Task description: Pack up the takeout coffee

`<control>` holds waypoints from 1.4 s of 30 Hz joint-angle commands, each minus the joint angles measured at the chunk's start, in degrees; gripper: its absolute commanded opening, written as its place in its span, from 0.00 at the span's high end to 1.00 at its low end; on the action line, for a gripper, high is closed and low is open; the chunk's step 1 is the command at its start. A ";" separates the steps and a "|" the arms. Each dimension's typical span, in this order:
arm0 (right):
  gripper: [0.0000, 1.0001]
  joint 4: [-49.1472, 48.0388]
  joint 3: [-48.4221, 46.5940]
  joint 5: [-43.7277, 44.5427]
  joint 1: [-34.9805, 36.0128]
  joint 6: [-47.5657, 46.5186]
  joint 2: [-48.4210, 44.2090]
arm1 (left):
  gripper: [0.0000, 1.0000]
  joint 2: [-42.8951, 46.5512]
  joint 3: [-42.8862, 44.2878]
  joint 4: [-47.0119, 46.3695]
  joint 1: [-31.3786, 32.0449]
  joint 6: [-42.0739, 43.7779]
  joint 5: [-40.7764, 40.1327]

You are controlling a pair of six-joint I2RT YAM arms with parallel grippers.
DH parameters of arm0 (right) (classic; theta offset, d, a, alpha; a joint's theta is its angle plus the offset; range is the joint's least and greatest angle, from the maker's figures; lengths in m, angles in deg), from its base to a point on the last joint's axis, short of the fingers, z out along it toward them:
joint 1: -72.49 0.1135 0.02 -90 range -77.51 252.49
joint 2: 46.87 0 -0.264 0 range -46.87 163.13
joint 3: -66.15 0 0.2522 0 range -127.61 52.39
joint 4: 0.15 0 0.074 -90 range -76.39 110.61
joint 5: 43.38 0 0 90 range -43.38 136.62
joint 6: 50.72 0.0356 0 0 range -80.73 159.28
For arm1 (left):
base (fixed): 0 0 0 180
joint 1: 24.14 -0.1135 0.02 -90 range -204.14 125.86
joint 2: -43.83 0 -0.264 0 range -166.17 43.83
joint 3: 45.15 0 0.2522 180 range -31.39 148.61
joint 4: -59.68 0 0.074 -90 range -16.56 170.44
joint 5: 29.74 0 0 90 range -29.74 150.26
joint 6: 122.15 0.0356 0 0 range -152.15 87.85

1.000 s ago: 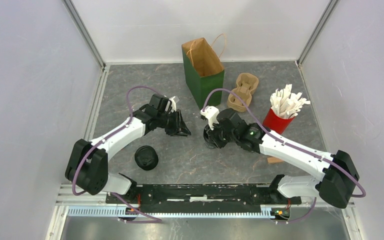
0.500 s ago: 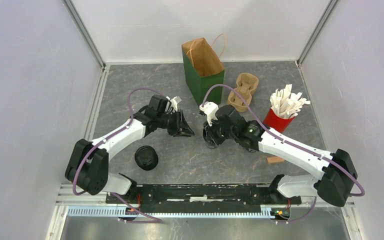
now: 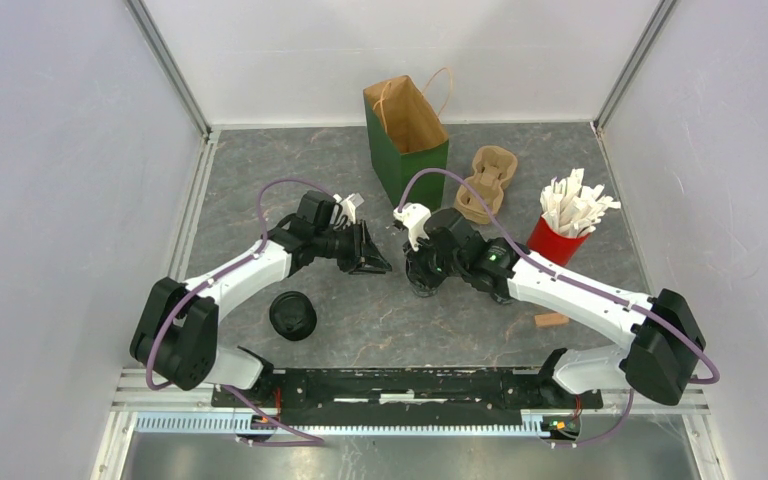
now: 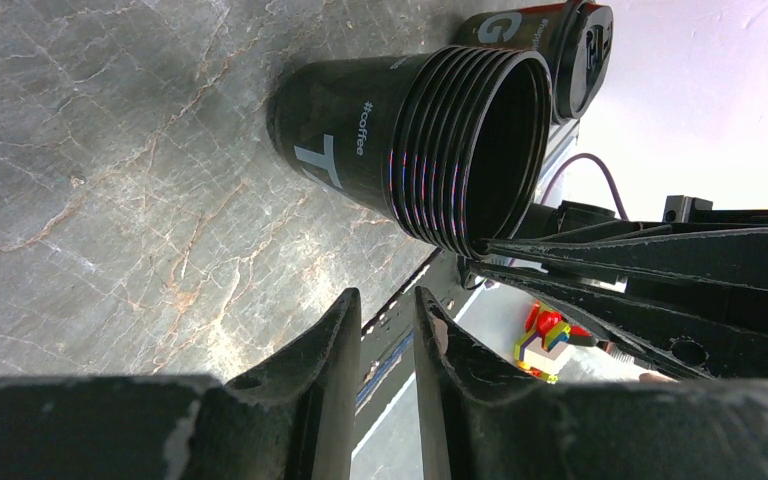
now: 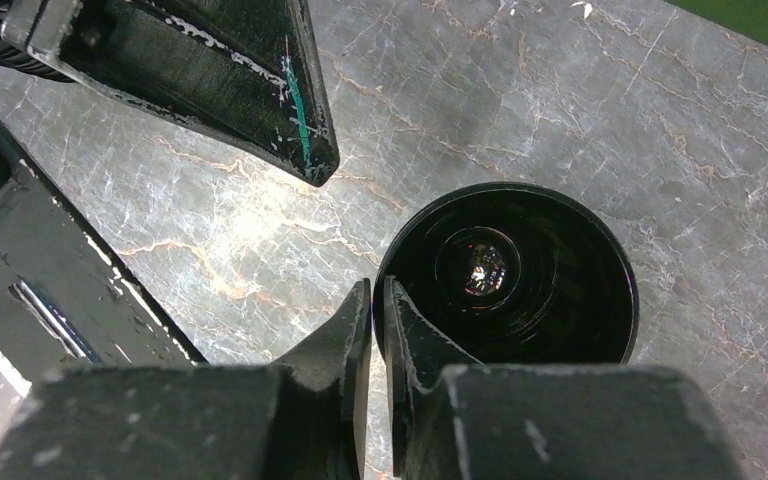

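An open, lidless black takeout coffee cup (image 5: 505, 270) stands upright on the table; in the left wrist view its mouth (image 4: 410, 140) shows several nested rims. My right gripper (image 5: 375, 300) (image 3: 422, 272) is shut on that cup's near rim, one finger inside and one outside. My left gripper (image 4: 388, 295) (image 3: 368, 258) hovers just left of the cup with a narrow gap and nothing between its fingers. A lidded black cup (image 3: 292, 315) stands near the front left. Another lidded cup (image 4: 560, 45) shows to the right of the open one.
The green paper bag (image 3: 406, 140) stands open at the back. The tan pulp carrier (image 3: 487, 183) lies to its right. A red cup of white packets (image 3: 560, 235) stands further right. A small tan block (image 3: 550, 320) lies by the right arm.
The right gripper's jaws have narrowed onto the cup rim while its wrist shifted slightly left. The left gripper has edged right toward the cup.
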 commanded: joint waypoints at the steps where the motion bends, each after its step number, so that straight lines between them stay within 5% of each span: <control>1: 0.88 -2.12 -2.34 -0.19 0.31 0.67 0.36 | 0.67 0.35 -0.05 -1.95 0.05 -1.83 1.55; 11: 1.00 -2.30 -1.65 -0.10 0.34 0.97 -0.07 | 0.67 0.78 0.40 -0.65 0.05 -1.17 0.84; 42: 1.00 -6.62 0.11 0.21 0.34 4.77 -1.41 | 0.61 -1.59 -3.80 -12.50 0.64 -8.66 5.52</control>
